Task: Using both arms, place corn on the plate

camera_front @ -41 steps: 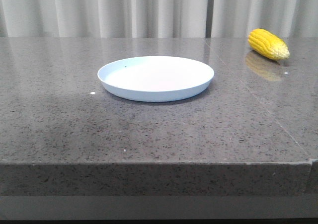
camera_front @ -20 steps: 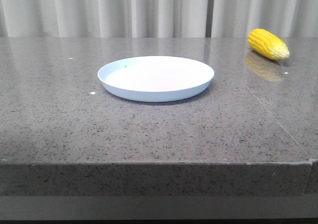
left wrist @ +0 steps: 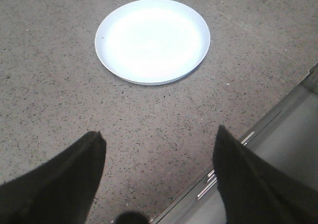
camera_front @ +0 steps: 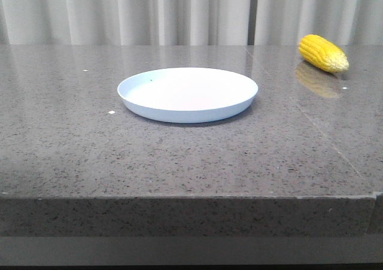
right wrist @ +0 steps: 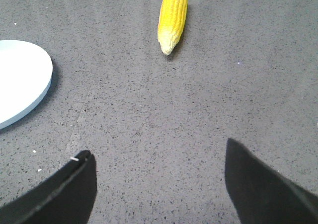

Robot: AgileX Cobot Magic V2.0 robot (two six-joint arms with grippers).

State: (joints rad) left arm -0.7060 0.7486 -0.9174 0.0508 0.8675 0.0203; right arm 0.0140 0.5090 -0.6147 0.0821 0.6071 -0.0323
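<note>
Grey speckled stone: table top, polished, with a square front edge; pale pleated curtain hangs behind it.
Left gripper: black, spread wide with nothing between its fingers, held above the table near its front edge; seen only in the left wrist view.
Plate: pale blue-white, round, shallow, low rim; lies flat around the table's middle, nothing on it.
Right gripper: black, spread wide and holding nothing, above bare table; seen only in the right wrist view.
Corn: bright yellow cob, paler tapered tip pointing right and toward the camera; lies on the table at far right, well apart from the plate, its reflection showing on the stone.
</note>
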